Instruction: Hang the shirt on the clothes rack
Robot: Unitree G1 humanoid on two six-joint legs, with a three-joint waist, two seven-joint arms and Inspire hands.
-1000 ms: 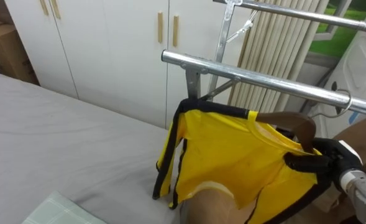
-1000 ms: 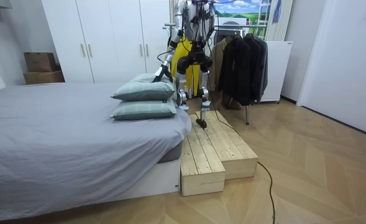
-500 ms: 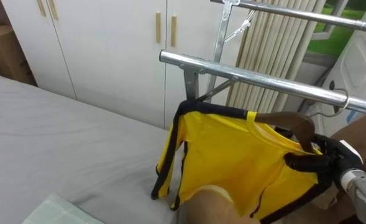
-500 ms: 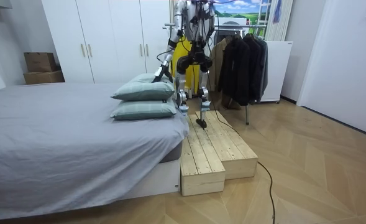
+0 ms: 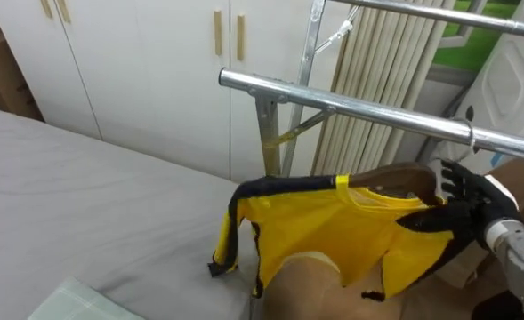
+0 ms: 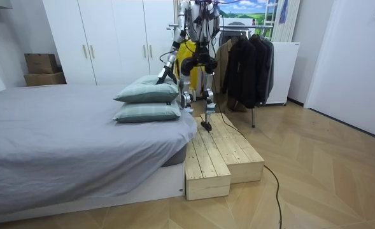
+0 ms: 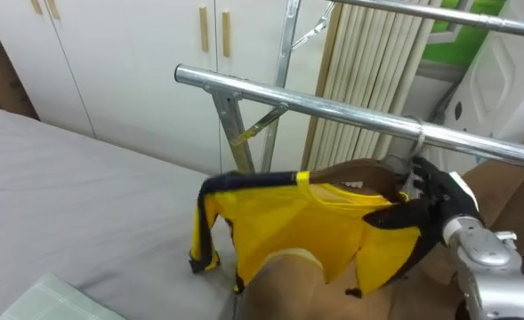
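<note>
A yellow shirt (image 5: 333,231) with black trim hangs on a brown wooden hanger (image 5: 404,176). The hanger's metal hook (image 5: 470,133) sits over the lower steel rail (image 5: 333,96) of the clothes rack. My right hand (image 5: 464,191) comes in from the right and is open. Its straight, spread fingers rest against the hanger's right end and the shirt's shoulder. The same hand (image 7: 429,194) shows just under the rail in the right eye view. In the room view I stand on a wooden platform (image 6: 219,152) facing the rack, and my left hand (image 6: 163,75) hangs low towards the bed.
A second rail (image 5: 422,13) runs higher up behind. White wardrobe doors (image 5: 137,62) stand to the left. The grey bed (image 5: 66,204) with a pale pillow (image 5: 66,302) lies below left. Dark coats (image 6: 247,60) hang on the rack's far side. A tan rounded shape (image 5: 306,284) overlaps the shirt's lower edge.
My right hand has gone from curled on the hanger to straight fingers. The hook now rests over the rail, and the shirt has tipped and swung a little to the left.
</note>
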